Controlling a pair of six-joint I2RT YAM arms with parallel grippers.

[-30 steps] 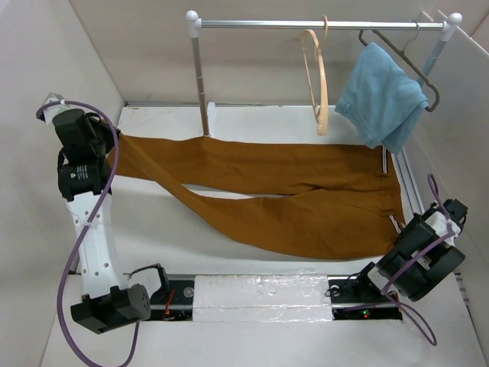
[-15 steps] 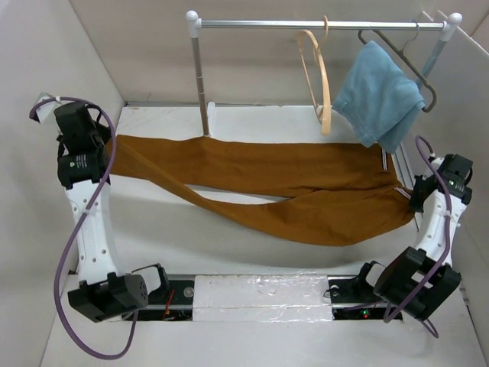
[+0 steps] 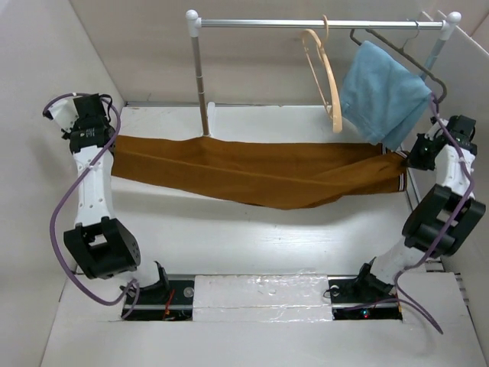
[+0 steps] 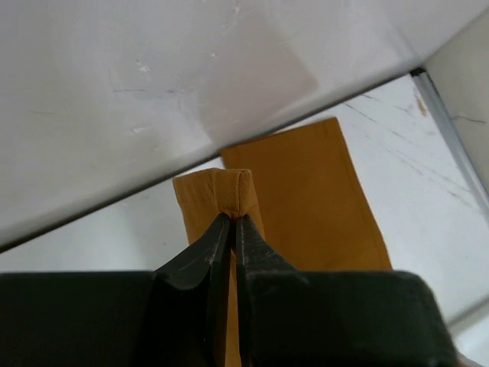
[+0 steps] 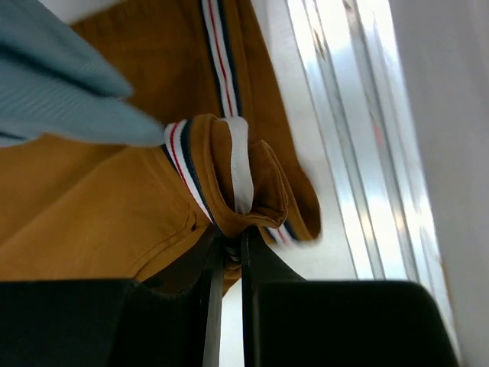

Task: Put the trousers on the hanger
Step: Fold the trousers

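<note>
The front half of the rust-brown trousers (image 3: 252, 174) hangs stretched between my two grippers above the table, sagging in the middle. My left gripper (image 3: 109, 145) is shut on one leg's hem (image 4: 218, 191) at the far left. My right gripper (image 3: 405, 158) is shut on the striped waistband (image 5: 229, 180) at the far right. The beige wooden hanger (image 3: 325, 76) hangs by its hook from the metal rail (image 3: 306, 24), above and behind the trousers' right part.
A light blue cloth (image 3: 382, 92) on a dark grey thin hanger (image 3: 397, 47) hangs at the rail's right end, close to my right gripper; it shows in the right wrist view (image 5: 53, 84). The rail's left post (image 3: 200, 76) stands behind the trousers. White walls enclose the table.
The right gripper has risen, the left has come down, and the right has moved back, bringing the trousers' front half over the back half and pulling it taut. The right arm swung from the near right up to the waistband. The beige hanger swung.
</note>
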